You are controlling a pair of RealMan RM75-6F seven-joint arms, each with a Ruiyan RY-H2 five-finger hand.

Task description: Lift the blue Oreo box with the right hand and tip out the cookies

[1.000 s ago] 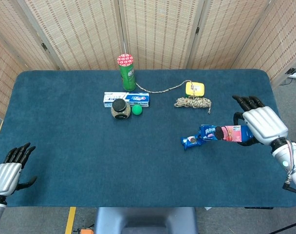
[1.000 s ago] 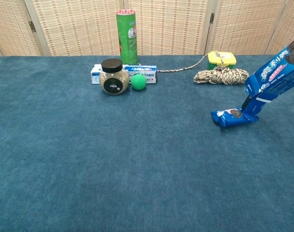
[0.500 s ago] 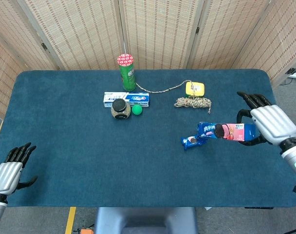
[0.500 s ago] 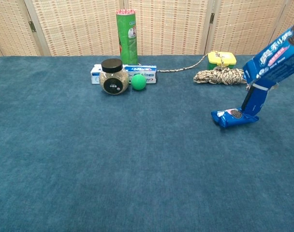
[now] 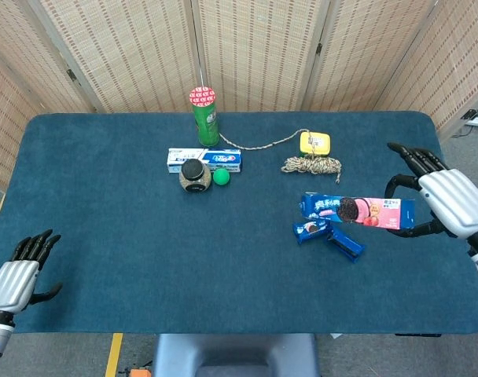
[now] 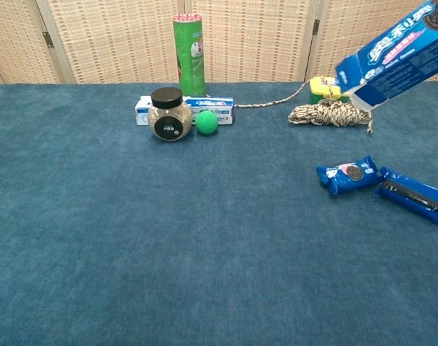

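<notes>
My right hand (image 5: pixel 451 202) grips the blue Oreo box (image 5: pixel 358 210) at its far end and holds it lifted above the table. The box (image 6: pixel 392 56) tilts with its open mouth down and to the left. Two blue cookie packs lie on the cloth under that mouth: one pack (image 5: pixel 310 228) (image 6: pixel 349 174) nearer the centre, the other pack (image 5: pixel 345 243) (image 6: pixel 413 194) just to its right. My left hand (image 5: pixel 15 275) is at the table's near left corner, fingers apart, holding nothing. The chest view shows neither hand.
At the back stand a green can (image 5: pixel 205 118), a toothpaste box (image 5: pixel 204 159), a round jar (image 5: pixel 193 175) and a green ball (image 5: pixel 221 177). A coil of rope (image 5: pixel 311 165) and a yellow case (image 5: pixel 314 143) lie behind the Oreo box. The blue tablecloth (image 5: pixel 129 251) covers the whole table.
The right hand raised the Oreo box higher. The second cookie pack slid out of the box and now lies flat beside the first. The left hand stayed put.
</notes>
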